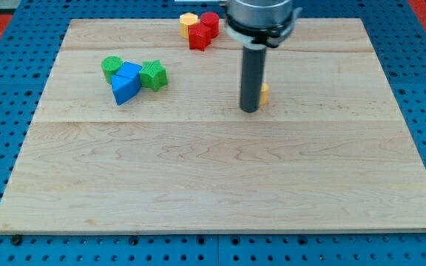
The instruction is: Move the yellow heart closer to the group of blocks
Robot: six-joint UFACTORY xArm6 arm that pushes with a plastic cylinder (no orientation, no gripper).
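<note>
Item 1, my tip [250, 110]: lower end of the dark rod, resting on the wooden board [213, 177] right of centre in the upper half. I carry no jaws, only this plain rod, so nothing is clamped.

Item 2, yellow heart [264, 93]: touching or just beside my rod on the view's right, mostly hidden behind it; only a small yellow edge shows, so I cannot confirm the shape.

Item 3, cluster at the view's top edge, up and left of my tip: a red cylinder [210, 21], a red block [199, 35] of unclear shape in front of it, and a yellow hexagonal block [188, 22] to their left, all touching or nearly so.

Item 4, group at the view's upper left, well apart from my tip: a green cylinder [112, 67], a blue cube-like block [130, 72], a blue triangular block [123, 91] and a green star [153, 74], packed together.
</note>
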